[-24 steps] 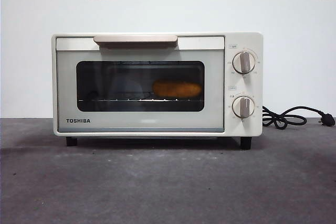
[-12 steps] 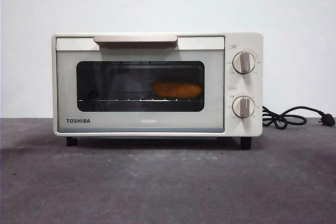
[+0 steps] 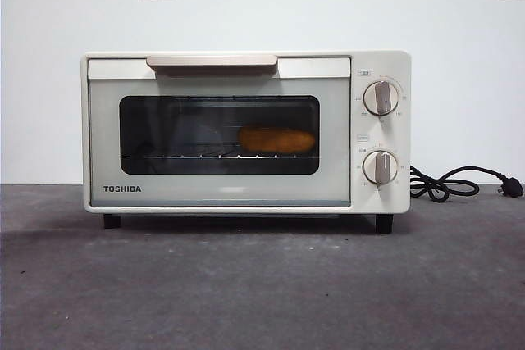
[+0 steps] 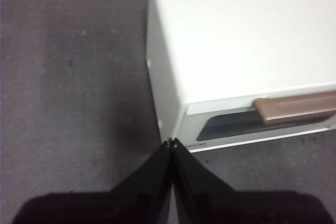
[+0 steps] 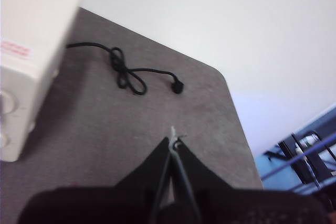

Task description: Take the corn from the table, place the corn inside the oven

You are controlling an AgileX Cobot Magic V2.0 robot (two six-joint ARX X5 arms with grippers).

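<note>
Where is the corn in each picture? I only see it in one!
Front view: the corn lies on the rack inside the oven, behind the shut glass door, toward the knob side.
Left wrist view: not visible; only the oven's top and handle show.
Right wrist view: not visible; only an oven corner shows.
Shared landmark: the oven.

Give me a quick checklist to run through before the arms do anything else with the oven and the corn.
1. Yellow-orange oblong corn lies on the rack inside the cream-white TOSHIBA oven: ok.
2. Oven door with beige bar handle shut: ok.
3. Left gripper shut, holding nothing, above the dark grey table near the oven's corner: ok.
4. Right gripper shut, holding nothing, apart from the oven: ok.
5. Black power cord lies unplugged on the table: ok.
6. Knob settings: cannot tell.
</note>
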